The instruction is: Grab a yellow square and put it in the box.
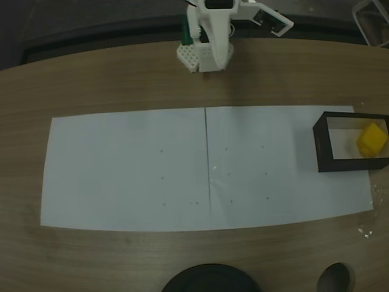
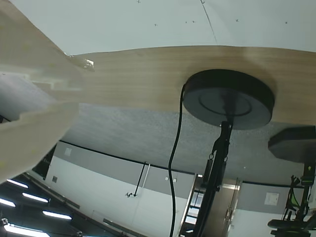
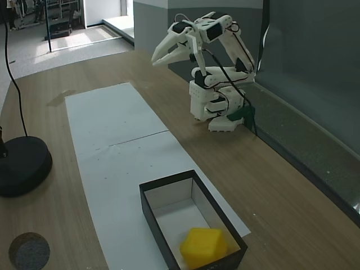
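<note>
Nearest in a fixed view, the square (image 3: 202,245) lies tilted inside the box (image 3: 151,216), against its near end wall. Job looks done, I'd say; the sensible move now is to keep the arm folded at its base, clear of the box. Left to right: black round stand (image 3: 22,165), white paper (image 3: 107,129) on wood-grain bench (image 3: 281,185), then the hand (image 3: 156,58), empty, fingers almost together. Matte black walls, white inside; block glossy, soft-edged.

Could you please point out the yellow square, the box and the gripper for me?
yellow square (image 3: 203,244): fixed view, its top face.
box (image 3: 169,181): fixed view, far rim.
gripper (image 3: 156,59): fixed view, fingertips.
</note>
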